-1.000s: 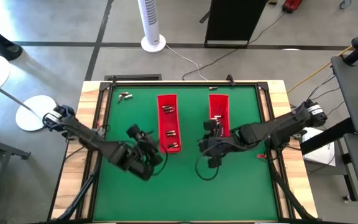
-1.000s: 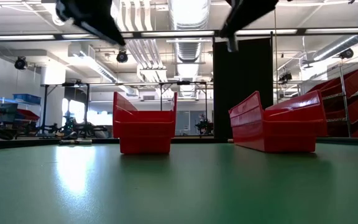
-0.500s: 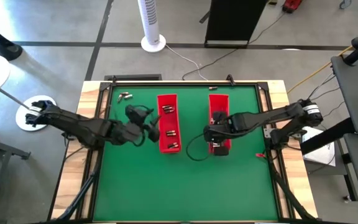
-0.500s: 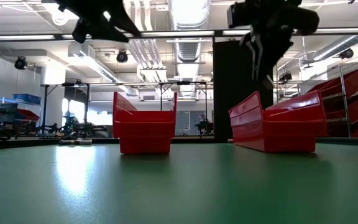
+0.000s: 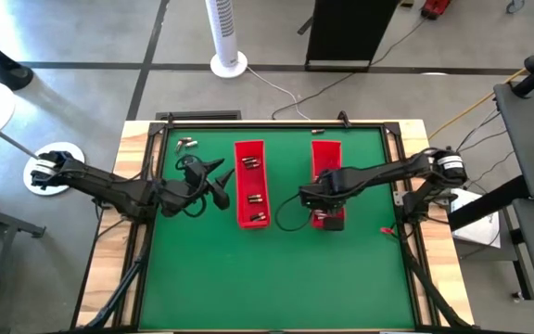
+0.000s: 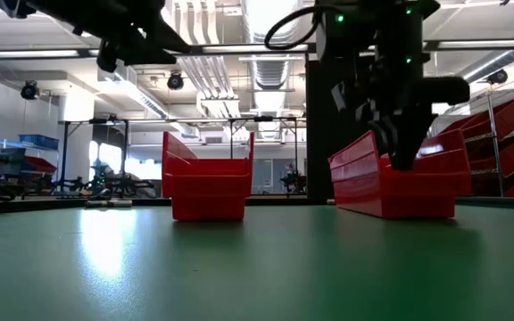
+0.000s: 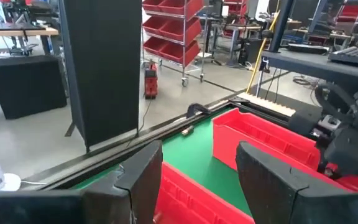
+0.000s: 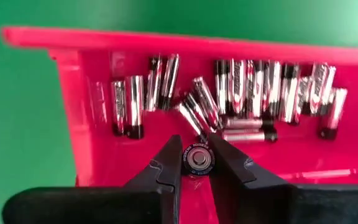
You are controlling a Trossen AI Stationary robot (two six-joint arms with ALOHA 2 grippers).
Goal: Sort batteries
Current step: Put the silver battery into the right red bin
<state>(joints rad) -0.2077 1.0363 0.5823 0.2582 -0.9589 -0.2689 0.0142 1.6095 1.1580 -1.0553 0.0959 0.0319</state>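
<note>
Since a second ago the right hand [image 8: 196, 163] has moved over the right red tray [image 5: 326, 158], clamped on one battery [image 8: 197, 158] above the pile of batteries [image 8: 247, 93]. The left hand [image 5: 213, 182], fingers apart, has gone toward 9 o'clock of the left red tray [image 5: 251, 182] on the counter [image 5: 276, 278].

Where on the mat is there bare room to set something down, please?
The front half of the green mat, nearer than both red trays, lies bare, as does the strip right of the right tray. It is crowded at the right tray, where the right gripper holds a battery, and by the left gripper.

right arm hides the near end of the right tray [image 5: 325, 156]; loose batteries [image 5: 186, 144] too small to count.
</note>
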